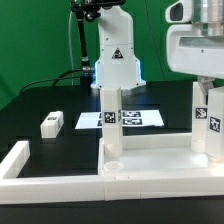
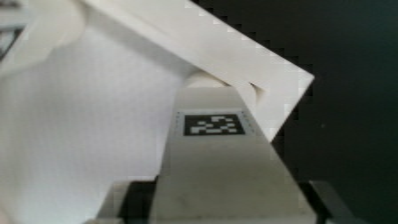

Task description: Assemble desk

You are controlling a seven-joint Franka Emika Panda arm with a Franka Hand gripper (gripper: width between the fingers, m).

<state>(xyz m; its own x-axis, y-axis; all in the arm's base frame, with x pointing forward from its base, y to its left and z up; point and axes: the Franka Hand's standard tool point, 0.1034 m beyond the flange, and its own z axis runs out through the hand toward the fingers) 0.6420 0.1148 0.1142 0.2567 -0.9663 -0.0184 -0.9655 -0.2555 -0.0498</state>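
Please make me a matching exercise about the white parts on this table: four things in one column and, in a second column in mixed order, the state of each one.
Things, as placed in the exterior view:
1. leftmost leg
2. middle leg
3. rightmost leg
4. marker board

States:
a. upright, held between the jaws
b. flat on the table, behind the desk top
c. on its side on the table, apart from the desk top
d. upright on a desk top corner, nothing holding it

Pairs: 1-c, 2-d, 3-a, 4-b.
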